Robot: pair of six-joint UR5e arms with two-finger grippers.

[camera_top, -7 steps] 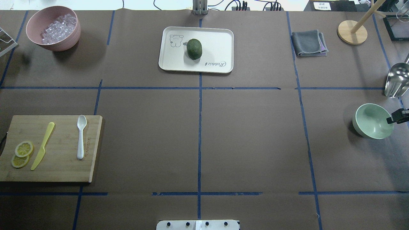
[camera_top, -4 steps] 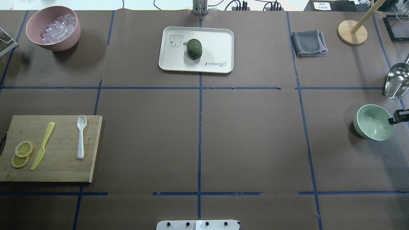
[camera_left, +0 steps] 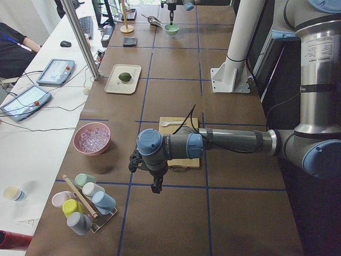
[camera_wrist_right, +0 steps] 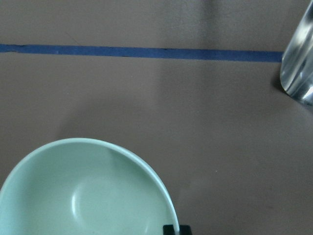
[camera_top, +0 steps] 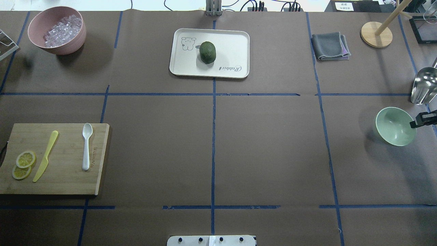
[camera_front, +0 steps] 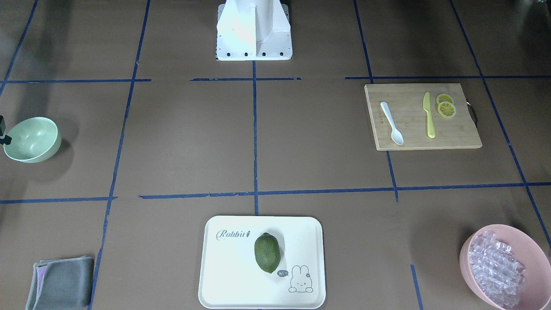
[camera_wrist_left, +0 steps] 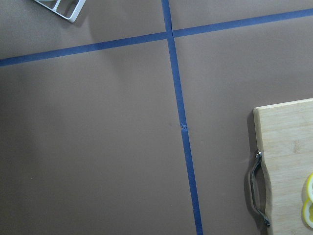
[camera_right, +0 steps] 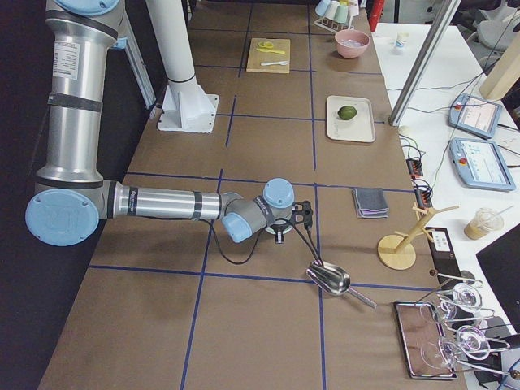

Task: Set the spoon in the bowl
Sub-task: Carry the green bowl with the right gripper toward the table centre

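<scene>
The white spoon (camera_top: 86,147) lies on the wooden cutting board (camera_top: 68,177) at the left, scoop pointing away from the robot; it also shows in the front view (camera_front: 391,123). The mint-green bowl (camera_top: 396,126) is at the far right, tilted, with its shadow below it. My right gripper (camera_top: 416,123) is shut on the bowl's right rim; one fingertip (camera_wrist_right: 176,229) shows at the rim in the right wrist view. My left gripper (camera_left: 156,184) hangs beyond the board's left end; I cannot tell if it is open.
A yellow knife (camera_top: 45,156) and lemon slices (camera_top: 23,164) share the board. A metal scoop (camera_top: 423,85) lies just behind the bowl. A tray (camera_top: 232,41) with a lime (camera_top: 207,52), a pink bowl (camera_top: 56,30), a grey cloth (camera_top: 330,46) and a wooden stand (camera_top: 376,34) stand at the back.
The right gripper and the bowl have shifted slightly toward the back and left in the overhead view. The spoon and the left side have not moved.
</scene>
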